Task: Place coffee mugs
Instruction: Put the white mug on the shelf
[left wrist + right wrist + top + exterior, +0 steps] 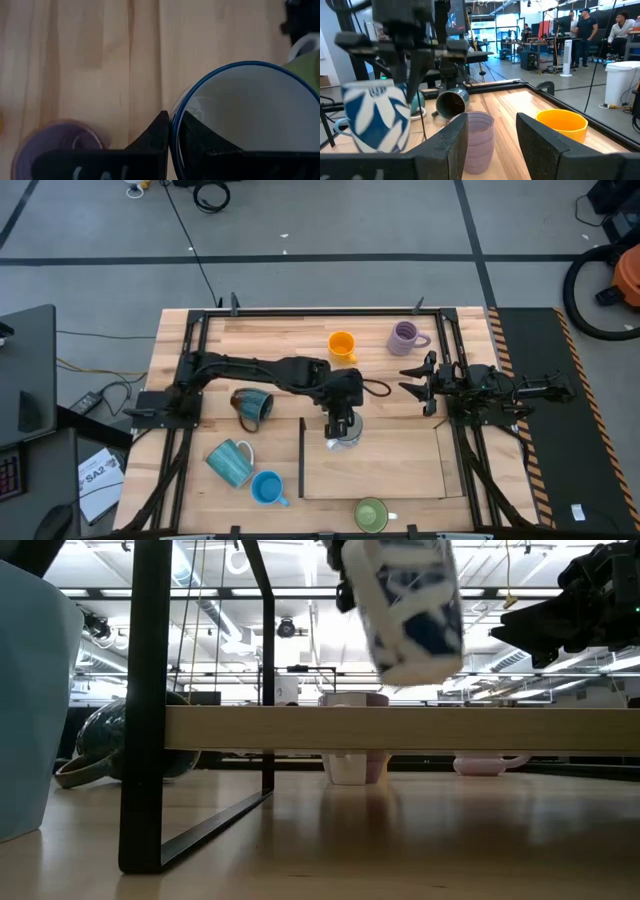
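My left gripper (340, 418) hangs over the table's middle, shut on a white mug with a blue leaf pattern (410, 605). That mug is in the air above the wooden shelf board (400, 728). On the table stand an orange mug (342, 345), a purple mug (405, 337), a teal mug (230, 462), a bright blue mug (267, 488) and a green mug (372, 515). A dark teal mug (250, 405) lies on its side. The purple mug (480, 135) stands upright before my right gripper (492, 130), which is open at the right edge. My left gripper pinches the white mug's wall at the blue rim (173, 131), one finger (200, 137) inside the mug and one finger (155, 135) outside. The fingers come slanting down from above. The mug hangs tilted below them, lifted clear of table and board.
A black metal frame (145, 700) carries the wooden board (375, 460) in the near middle of the table. Black rails run along the table's left and right sides. People stand in the room beyond the table.
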